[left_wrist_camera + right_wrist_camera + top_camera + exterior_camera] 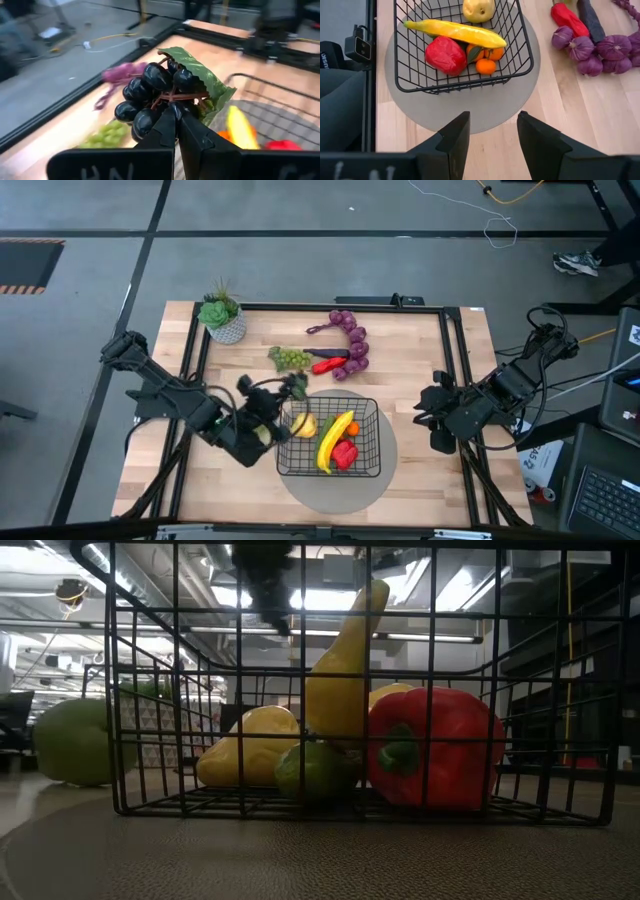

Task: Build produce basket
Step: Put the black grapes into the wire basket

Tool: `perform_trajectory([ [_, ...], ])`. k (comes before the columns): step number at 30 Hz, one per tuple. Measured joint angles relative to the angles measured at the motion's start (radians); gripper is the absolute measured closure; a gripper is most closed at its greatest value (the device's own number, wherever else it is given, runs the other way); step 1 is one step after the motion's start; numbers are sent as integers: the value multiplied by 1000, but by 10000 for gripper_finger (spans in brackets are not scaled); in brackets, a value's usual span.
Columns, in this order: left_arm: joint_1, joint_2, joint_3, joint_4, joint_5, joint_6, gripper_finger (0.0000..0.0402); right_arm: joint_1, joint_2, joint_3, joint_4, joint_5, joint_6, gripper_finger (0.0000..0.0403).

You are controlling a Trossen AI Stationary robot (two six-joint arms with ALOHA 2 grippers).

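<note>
Left wrist view: left pincer clenched on dark grape bunch beside the basket. Right pincer waits released. Held by thin stem, bunch may slip short of the rim.

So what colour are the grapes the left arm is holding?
Dark, almost black grapes, clearest in the left wrist view.

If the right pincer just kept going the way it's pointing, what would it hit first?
Probably the grey round mat, then the near wall of the basket on it. The right pincer is open and aimed that way, though depth is hard to judge.
</note>
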Motion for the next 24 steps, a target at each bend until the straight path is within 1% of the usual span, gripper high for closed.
perform_trajectory([
  [5,45,24,0,207,158,254,401,0,0,0,0,8,-3,238],
  [9,65,45,1,301,250,371,401,0,0,0,-1,23,-3,238],
  [17,81,52,1,398,366,485,401,0,3,0,-2,40,-28,238],
  [24,82,52,1,412,449,519,401,0,39,0,-3,50,-29,238],
])
